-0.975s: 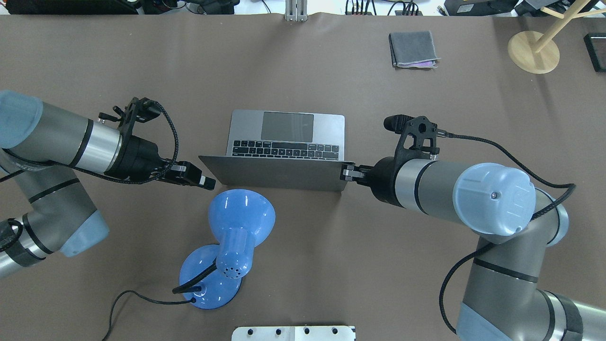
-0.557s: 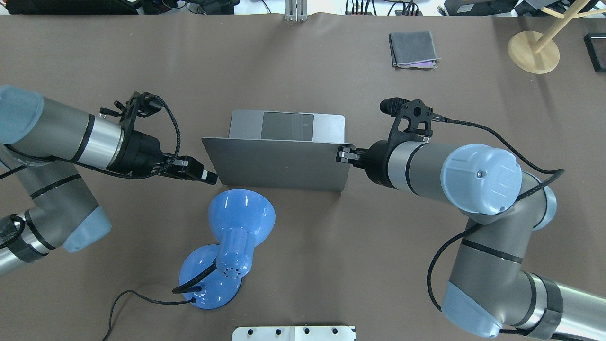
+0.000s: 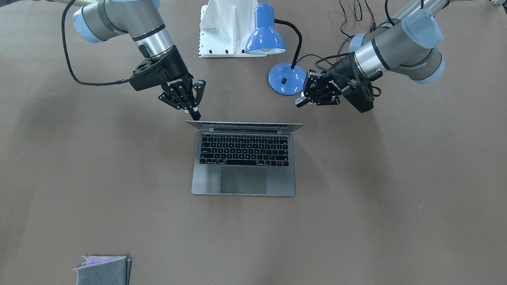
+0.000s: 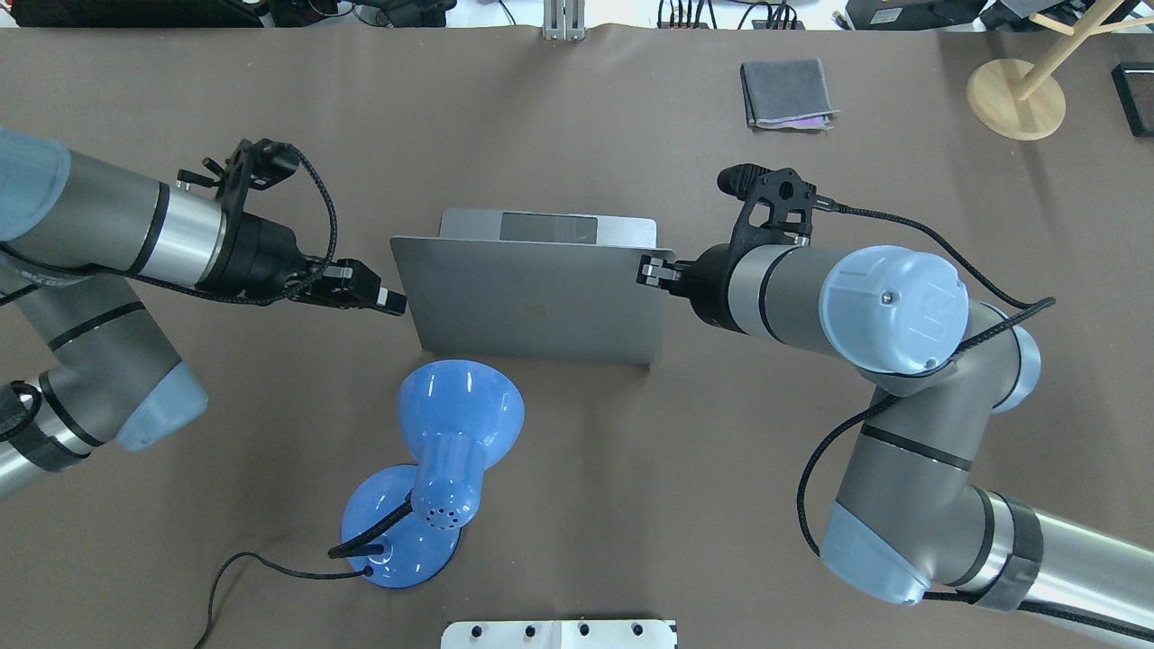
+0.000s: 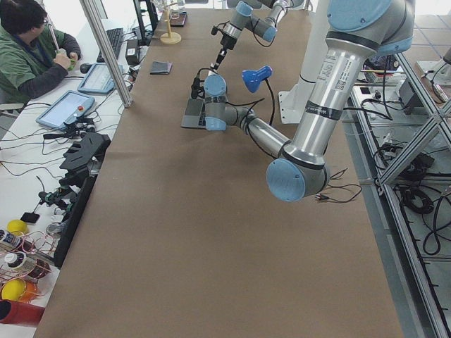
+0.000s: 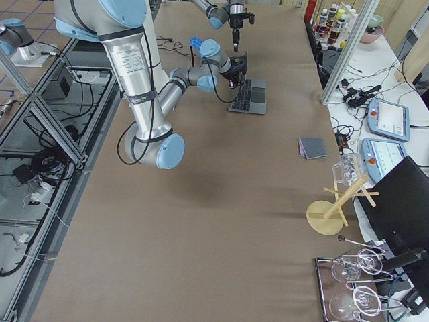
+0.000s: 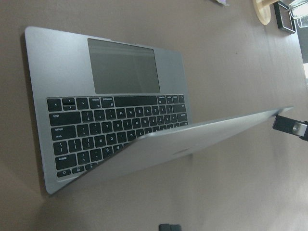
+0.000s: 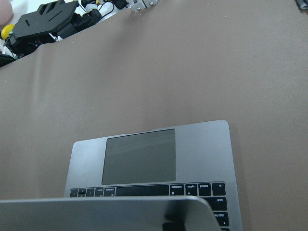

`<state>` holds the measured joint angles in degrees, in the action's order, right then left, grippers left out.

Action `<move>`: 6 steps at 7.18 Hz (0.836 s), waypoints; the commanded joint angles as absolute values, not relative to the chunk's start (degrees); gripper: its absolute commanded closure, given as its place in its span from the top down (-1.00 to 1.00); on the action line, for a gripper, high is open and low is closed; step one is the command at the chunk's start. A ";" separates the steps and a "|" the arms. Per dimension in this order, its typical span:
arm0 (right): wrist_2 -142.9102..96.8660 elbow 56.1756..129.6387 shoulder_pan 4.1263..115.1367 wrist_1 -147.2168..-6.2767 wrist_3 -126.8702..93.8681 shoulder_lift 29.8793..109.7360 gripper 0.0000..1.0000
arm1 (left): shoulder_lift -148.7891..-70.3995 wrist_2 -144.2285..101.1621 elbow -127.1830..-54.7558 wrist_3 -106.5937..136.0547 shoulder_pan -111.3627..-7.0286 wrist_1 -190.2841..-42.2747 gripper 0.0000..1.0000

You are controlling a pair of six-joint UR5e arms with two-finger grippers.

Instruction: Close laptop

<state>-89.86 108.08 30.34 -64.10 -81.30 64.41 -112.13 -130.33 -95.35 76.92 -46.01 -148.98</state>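
Observation:
The space-grey laptop (image 4: pixel 532 311) stands mid-table with its lid tilted forward over the black keyboard (image 3: pixel 243 149), which the overhead view hides. My right gripper (image 4: pixel 651 270) is shut, its tip against the lid's top corner; in the front-facing view (image 3: pixel 194 113) it touches that corner from behind. My left gripper (image 4: pixel 392 300) looks shut and sits just beside the lid's other side edge; in the front-facing view (image 3: pixel 302 102) it is a little apart from the corner. The left wrist view shows the half-lowered lid (image 7: pixel 192 144) above the keyboard.
A blue desk lamp (image 4: pixel 451 424) stands just behind the laptop on my side. A folded grey cloth (image 4: pixel 786 93) and a wooden stand (image 4: pixel 1016 97) lie at the far right. A white base plate (image 4: pixel 559 634) is at the near edge. An operator (image 5: pixel 28 49) sits beside the table.
The lid has tipped further forward and now hides the keyboard from above. My right gripper moved away from me with the lid's corner. My left gripper moved forward alongside the other edge.

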 commanded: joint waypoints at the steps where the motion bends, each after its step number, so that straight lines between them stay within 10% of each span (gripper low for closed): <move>1: -89.91 106.18 30.85 -64.07 -81.30 63.46 -1.00 | -117.04 -126.93 -89.42 76.90 -46.23 -148.45 -1.00; 6: -89.91 98.92 32.60 -63.90 -80.95 58.92 -1.00 | -119.97 -118.92 -84.03 71.38 -46.14 -144.77 -1.00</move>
